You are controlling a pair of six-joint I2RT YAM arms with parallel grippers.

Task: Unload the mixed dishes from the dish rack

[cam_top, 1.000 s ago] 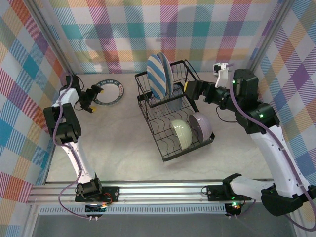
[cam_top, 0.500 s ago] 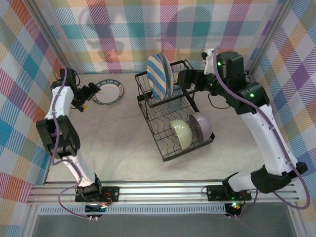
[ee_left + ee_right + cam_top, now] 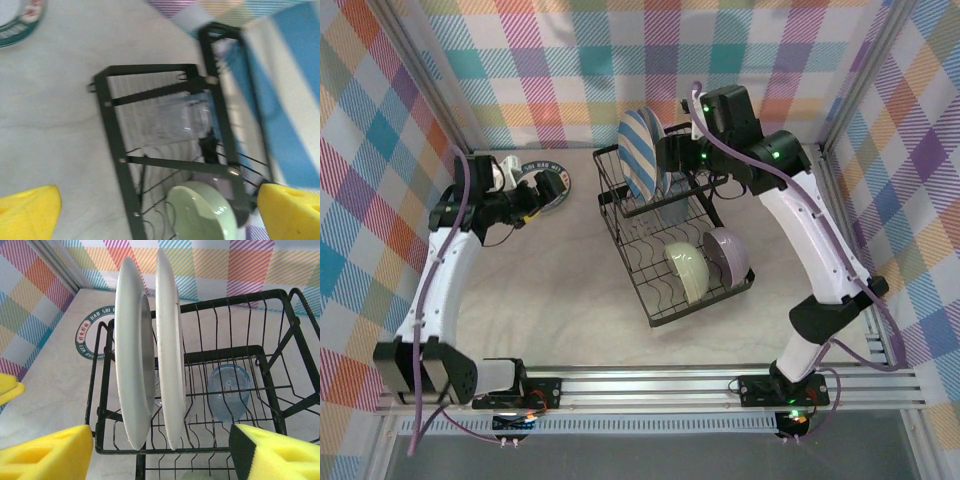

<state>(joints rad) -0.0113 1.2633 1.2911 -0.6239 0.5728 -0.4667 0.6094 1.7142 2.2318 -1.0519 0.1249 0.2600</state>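
The grey table [image 3: 570,290] has bright checked walls around it. The black wire dish rack [image 3: 655,265] sits in the middle of the table, turned a bit sideways. It is the biggest thing here.

Two round plates [image 3: 642,152] stand up on their edges at the far end of the rack. They are close together, and the front one has blue and white stripes. Seen from the right wrist, one plate [image 3: 132,360] is just beside the other plate [image 3: 170,355].

At the near end of the rack a pale green bowl [image 3: 687,270] leans on its side. A light purple bowl [image 3: 728,252] leans just beside it, on the right.

A see-through blue cup [image 3: 229,392] sits low in the rack, between the plates and the bowls.

One more plate [image 3: 548,185], white with a dark green rim, lies flat on the table. It is to the left of the rack and well apart from it.

The right claw [image 3: 672,155] is up by the far end of the rack, just beside the standing plates. Its yellow pads [image 3: 45,455] are apart and hold nothing.

The left claw [image 3: 530,200] is high above the table, to the left of the rack. Its yellow pads [image 3: 27,210] are very wide apart, and it holds nothing.
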